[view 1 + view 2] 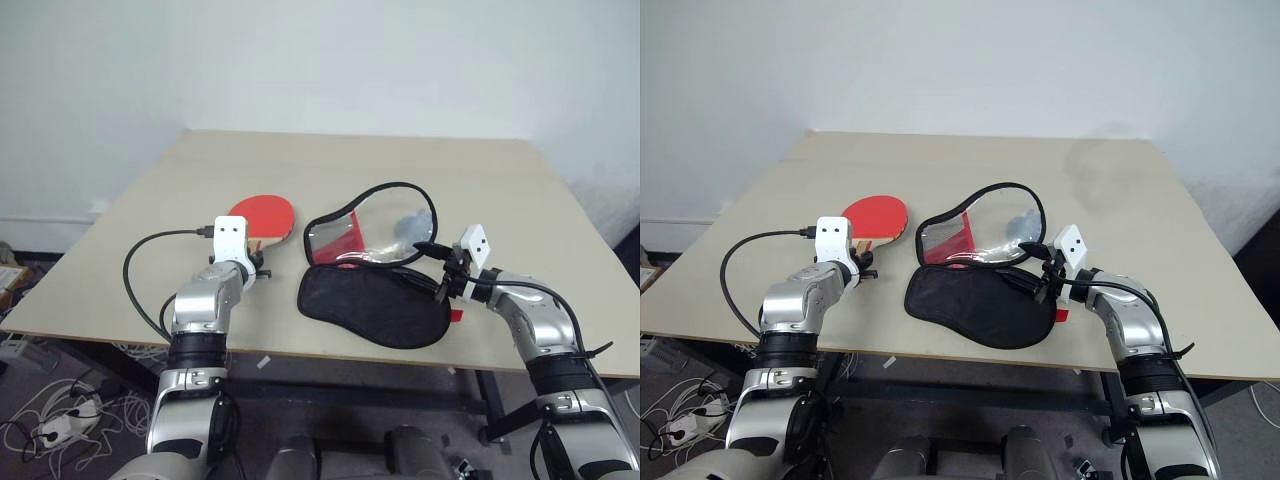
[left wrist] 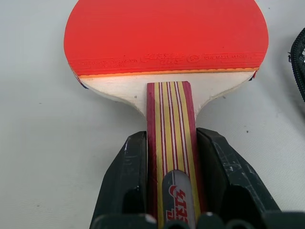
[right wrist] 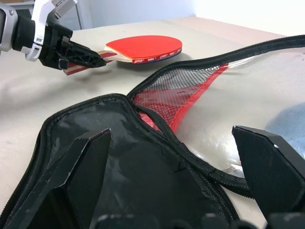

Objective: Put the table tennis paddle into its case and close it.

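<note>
Paddle gripped, case lying open

My left claw (image 2: 172,167) was clamped on the handle of the paddle (image 1: 263,214), whose red blade sat low over the counter (image 1: 500,190), just left of the case (image 1: 372,262). The case lay unzipped, clear flap raised, black side flat. My right claw (image 3: 176,171) stood wide at its right edge, holding nothing. The blade could snag the zipper edging if the mouth sagged.

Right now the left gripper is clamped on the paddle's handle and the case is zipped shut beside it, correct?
Not quite. The left gripper is shut on the handle of the paddle, but the case is unzipped and lies open, its clear flap raised off the black half. The right wrist view shows this, with the right gripper open over it.
</note>
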`<state>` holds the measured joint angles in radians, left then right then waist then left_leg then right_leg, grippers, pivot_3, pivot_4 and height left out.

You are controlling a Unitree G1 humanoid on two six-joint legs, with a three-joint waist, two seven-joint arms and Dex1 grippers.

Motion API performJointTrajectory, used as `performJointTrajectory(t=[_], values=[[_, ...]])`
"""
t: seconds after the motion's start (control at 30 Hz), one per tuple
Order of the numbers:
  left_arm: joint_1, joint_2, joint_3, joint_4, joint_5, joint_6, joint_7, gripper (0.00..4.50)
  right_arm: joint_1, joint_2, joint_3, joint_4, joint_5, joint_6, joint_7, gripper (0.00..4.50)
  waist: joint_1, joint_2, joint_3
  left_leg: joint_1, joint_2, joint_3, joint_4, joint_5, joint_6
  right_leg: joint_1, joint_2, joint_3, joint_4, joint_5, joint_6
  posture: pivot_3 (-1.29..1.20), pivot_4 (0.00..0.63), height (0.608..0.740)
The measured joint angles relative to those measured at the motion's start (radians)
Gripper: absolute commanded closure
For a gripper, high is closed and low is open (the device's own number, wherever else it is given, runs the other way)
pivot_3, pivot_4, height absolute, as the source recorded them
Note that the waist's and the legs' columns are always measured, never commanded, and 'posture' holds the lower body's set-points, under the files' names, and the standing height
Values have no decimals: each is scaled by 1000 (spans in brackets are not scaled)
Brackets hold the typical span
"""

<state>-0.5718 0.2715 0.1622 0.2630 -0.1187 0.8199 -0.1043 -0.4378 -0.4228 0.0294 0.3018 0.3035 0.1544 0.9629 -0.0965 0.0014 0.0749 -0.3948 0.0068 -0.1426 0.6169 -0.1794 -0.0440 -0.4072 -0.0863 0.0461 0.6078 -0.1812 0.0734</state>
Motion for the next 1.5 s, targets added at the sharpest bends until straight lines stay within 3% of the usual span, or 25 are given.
performJointTrajectory(t=[0.4,0.73,0.97,1.5], values=[[32,72,-102,-38,25,-197,-144,3392,-1,-11,-1,0,0,0,-1,93,0,0,0,0,0,0,0,0,0,0,0,0,0,0,0,0,0,740],[56,140,-114,-42,-5,-479,-413,3392,-17,-58,-15,20,-3,-8,1,93,2,0,0,0,0,1,0,0,0,0,0,1,0,0,0,0,0,740],[63,144,-150,-36,-25,-563,-577,3392,-42,-123,-33,74,-11,-29,36,93,3,0,0,0,0,1,0,0,0,0,0,1,0,0,0,0,0,740],[6,163,-272,177,-36,-772,-943,3392,-91,-272,-82,209,-32,-75,109,93,1,0,0,0,0,4,4,0,1,0,0,3,0,0,0,0,0,740]])
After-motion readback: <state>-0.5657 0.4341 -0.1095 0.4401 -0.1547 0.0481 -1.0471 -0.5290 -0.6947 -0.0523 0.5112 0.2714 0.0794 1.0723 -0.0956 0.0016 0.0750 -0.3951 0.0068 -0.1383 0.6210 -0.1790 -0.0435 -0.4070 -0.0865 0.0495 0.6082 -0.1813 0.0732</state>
